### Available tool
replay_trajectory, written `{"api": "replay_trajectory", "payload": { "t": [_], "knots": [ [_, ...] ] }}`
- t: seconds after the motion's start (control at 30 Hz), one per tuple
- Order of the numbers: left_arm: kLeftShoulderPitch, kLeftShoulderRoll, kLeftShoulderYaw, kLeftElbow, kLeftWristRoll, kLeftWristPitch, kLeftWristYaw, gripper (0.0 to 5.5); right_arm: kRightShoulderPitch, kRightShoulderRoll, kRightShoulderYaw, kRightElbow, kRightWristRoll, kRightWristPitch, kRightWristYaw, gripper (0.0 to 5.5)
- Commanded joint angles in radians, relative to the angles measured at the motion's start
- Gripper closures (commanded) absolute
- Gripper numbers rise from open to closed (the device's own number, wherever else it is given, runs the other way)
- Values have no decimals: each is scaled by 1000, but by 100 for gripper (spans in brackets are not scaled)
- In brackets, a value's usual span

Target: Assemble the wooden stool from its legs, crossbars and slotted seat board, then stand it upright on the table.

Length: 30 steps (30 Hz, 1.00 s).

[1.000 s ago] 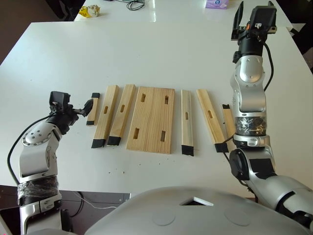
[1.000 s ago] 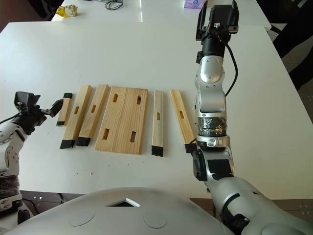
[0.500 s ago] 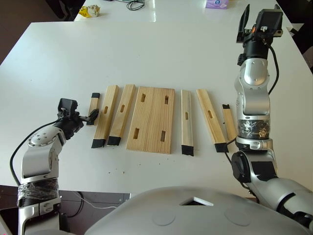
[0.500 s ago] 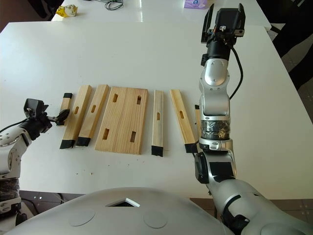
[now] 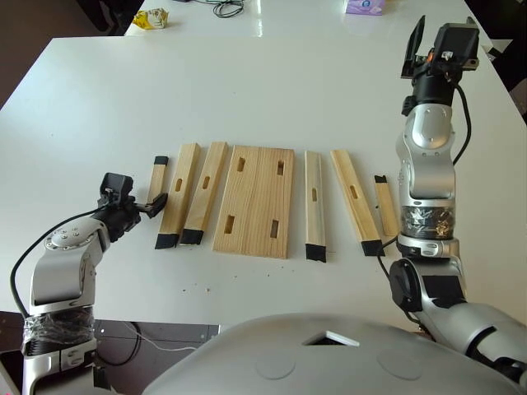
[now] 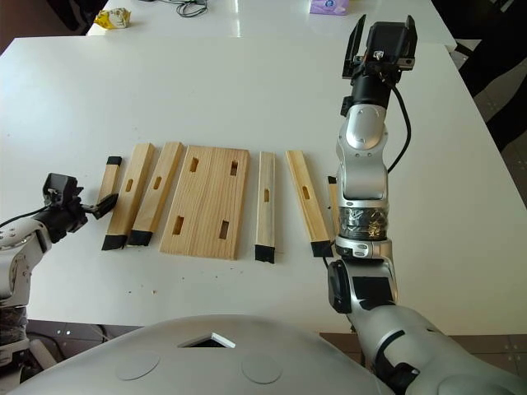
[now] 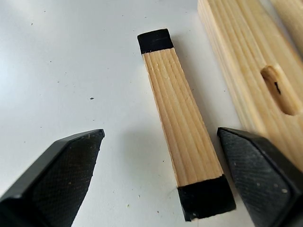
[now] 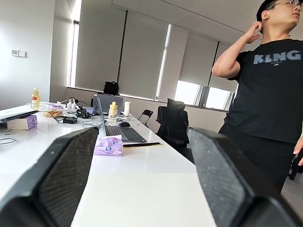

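The left tool [image 5: 155, 203] has drawn back toward the robot since a second ago, sliding from beside the far end of the short black-tipped wooden crossbar [image 5: 156, 177] to its near end. The raised right tool [image 6: 383, 45] has drifted a little farther right. The wood has not shifted.

The flat rectangular pale-wood seat board with four slots [image 5: 255, 200] lies on the white desk [image 5: 247, 90]. Just left of the board lie two long slotted wooden legs with black near ends [image 5: 206, 192] [image 5: 179, 195], side by side with a narrow gap between them. The short crossbar lies beyond them, farthest left of the board. Right of the board lie two more slotted legs [image 5: 314, 204] [image 5: 355, 200], then a second short crossbar [image 5: 384, 206], partly hidden behind the right arm.

The left tool is released. Its two dark fingers [image 7: 57, 184] are spread on either side of the first crossbar's near end, and neither pad touches the wood. The right tool is held high, beyond and to the right of the board. It is spread wide too and grasps nothing.
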State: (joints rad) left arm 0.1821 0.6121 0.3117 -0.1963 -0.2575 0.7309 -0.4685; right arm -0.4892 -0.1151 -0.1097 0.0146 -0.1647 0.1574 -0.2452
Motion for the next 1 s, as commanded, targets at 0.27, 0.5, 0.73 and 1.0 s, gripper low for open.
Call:
{"api": "replay_trajectory", "payload": {
  "t": [0.27, 0.5, 0.73, 1.0],
  "knots": [
    [6, -11, 2, -43, -50, 236, 34, 247, 40, 28, -2, -48, -10, 30, -23, 204],
    [8, -3, 18, -84, -74, 337, 62, 355, 64, 37, -12, -70, -16, 38, -38, 204],
    [-12, -28, 29, -106, -105, 428, 78, 420, 81, 44, -11, -90, -18, 49, -48, 204],
    [-65, -78, 60, -90, -136, 473, 98, 420, 72, 41, -13, -85, -18, 52, -53, 204]
  ]
}}
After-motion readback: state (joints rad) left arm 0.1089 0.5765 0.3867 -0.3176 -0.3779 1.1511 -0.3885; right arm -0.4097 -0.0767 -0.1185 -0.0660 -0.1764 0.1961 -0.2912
